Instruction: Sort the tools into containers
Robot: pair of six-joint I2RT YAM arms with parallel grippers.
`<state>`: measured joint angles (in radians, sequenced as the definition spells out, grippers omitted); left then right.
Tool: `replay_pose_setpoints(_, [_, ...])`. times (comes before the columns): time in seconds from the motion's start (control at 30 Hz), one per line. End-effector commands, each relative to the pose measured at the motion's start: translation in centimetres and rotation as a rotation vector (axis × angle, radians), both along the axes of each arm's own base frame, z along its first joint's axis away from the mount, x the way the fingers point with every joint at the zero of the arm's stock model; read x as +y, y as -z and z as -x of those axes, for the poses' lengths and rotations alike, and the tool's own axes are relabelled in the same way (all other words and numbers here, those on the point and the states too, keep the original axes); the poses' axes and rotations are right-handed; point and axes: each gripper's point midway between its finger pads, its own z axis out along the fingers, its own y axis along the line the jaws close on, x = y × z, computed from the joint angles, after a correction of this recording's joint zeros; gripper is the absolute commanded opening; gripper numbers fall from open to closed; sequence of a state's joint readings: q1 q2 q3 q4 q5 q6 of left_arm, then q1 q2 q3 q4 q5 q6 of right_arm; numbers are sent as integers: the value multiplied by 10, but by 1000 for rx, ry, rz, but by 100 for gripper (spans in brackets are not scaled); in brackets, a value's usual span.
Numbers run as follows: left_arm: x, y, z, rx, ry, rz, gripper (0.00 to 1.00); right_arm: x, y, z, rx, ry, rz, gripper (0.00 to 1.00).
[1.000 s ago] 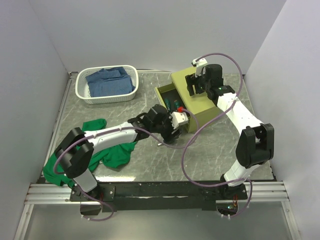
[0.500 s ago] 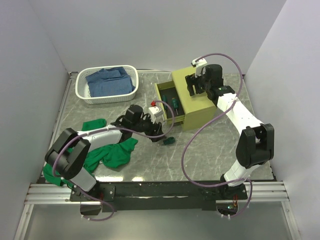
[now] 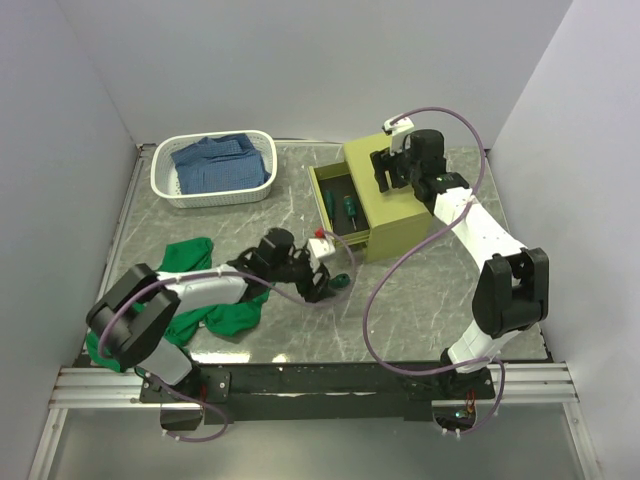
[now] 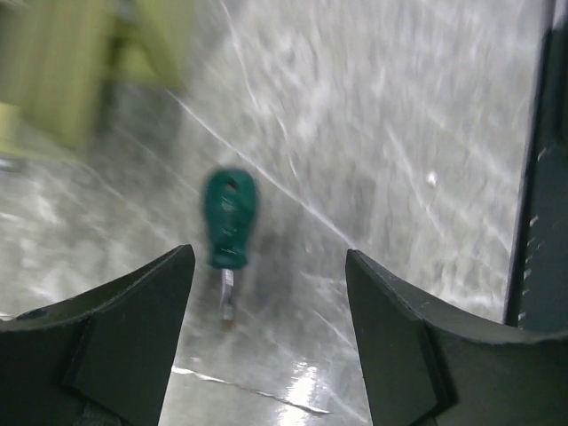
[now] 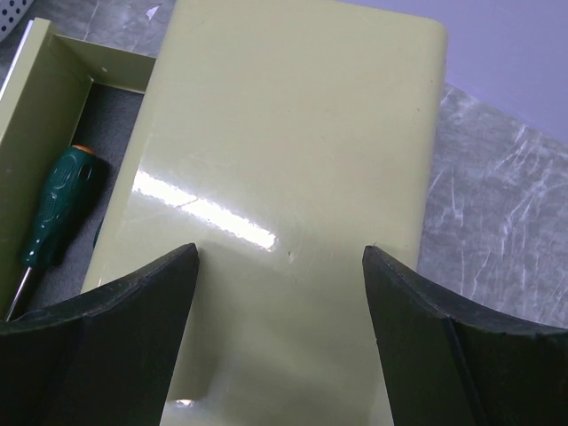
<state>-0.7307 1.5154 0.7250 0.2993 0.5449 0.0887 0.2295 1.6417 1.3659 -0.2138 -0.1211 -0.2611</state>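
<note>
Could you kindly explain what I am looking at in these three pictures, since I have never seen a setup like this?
Two robot arms are bolted to a marble-patterned table. The wide picture is from above; the other two come from a camera on each wrist. The left gripper stands open, empty, aimed at a stubby green screwdriver lying on the table. The right gripper, also open, hovers above the yellow tool chest, whose open drawer holds another screwdriver. A green cloth and a white basket lie nearby.

table (image 3: 420, 300) | tool chest (image 3: 395, 205), white basket (image 3: 212, 196), green cloth (image 3: 225, 310), stubby screwdriver (image 4: 229, 217)
</note>
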Motion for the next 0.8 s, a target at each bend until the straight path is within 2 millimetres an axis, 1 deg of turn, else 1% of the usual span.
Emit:
replay_pose_setpoints(0.0, [0,22,-19,-141,-60,-99,74,-30,73,50,292,60,144,82])
replay_pose_setpoints(0.03, [-1,20,-25,-164,-81,-95,74,-30,73,51,292,58,144,82])
replay_pose_setpoints(0.07, [2,23,-33,-185,-117,-111,74,-29,73,52,289,56,145,82])
replay_pose_setpoints(0.13, [1,21,-40,-220,-131,-116,75,-29,77,55,295,51,151,82])
replay_pose_setpoints(0.23, [-2,32,-49,-223,-138,-143,75,-29,81,61,304,44,152,82])
replay_pose_setpoints(0.33, [-10,40,-46,-203,-107,-142,75,-30,84,64,308,38,155,82])
replay_pose_setpoints(0.4, [-16,41,-41,-194,-75,-131,74,-30,84,65,305,37,158,82])
replay_pose_setpoints(0.43, [-22,42,-34,-192,-48,-125,74,-31,84,65,303,36,161,82])
replay_pose_setpoints(0.5, [-27,49,-29,-180,-28,-138,74,-31,84,65,301,35,163,83])
replay_pose_setpoints(0.53, [-32,52,-26,-169,-18,-142,74,-32,85,66,300,35,164,83])
replay_pose_setpoints(0.6, [-34,55,-27,-165,-21,-148,71,-32,85,67,299,34,163,83])
replay_pose_setpoints(0.67, [-37,57,-25,-159,-16,-144,64,-32,85,68,298,33,166,83])
replay_pose_setpoints(0.7, [-38,58,-22,-160,-3,-148,58,-33,85,68,298,35,167,83])
replay_pose_setpoints(0.73, [-38,57,-21,-156,5,-152,42,-33,86,69,299,34,168,83])
replay_pose_setpoints(0.77, [-38,57,-17,-146,20,-150,34,-33,85,69,296,33,169,83])
